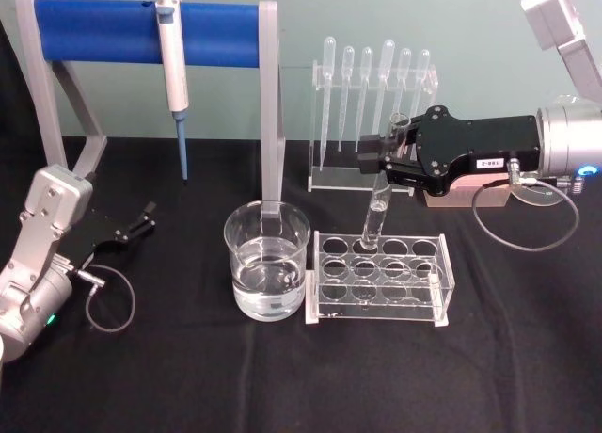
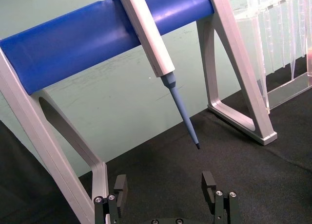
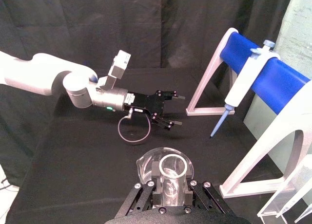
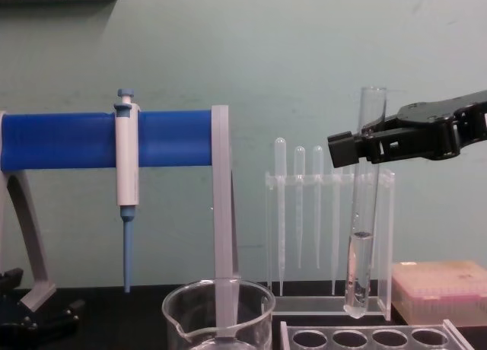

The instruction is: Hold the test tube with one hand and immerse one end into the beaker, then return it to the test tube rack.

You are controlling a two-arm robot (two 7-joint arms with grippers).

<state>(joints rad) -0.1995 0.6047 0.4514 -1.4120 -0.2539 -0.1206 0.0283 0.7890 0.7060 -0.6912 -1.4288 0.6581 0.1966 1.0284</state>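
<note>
While my right gripper [image 1: 381, 160] clamps test tube [image 1: 376, 216] near rim — thin slick glass, likely light, brittle — squeeze gently; left gripper [image 1: 143, 218] parked, jaws apart.

Long clear glass test tube [image 4: 364, 213]: one
Wide clear glass beaker [image 1: 267, 240]: one
Clear plastic tube rack [image 1: 376, 303]: one, with eight round holes
Thin clear bulb-topped pipettes [image 1: 387, 75]: six
White-and-blue pipettor [image 1: 172, 66]: one
Pink box [image 4: 437, 289]: one
</note>
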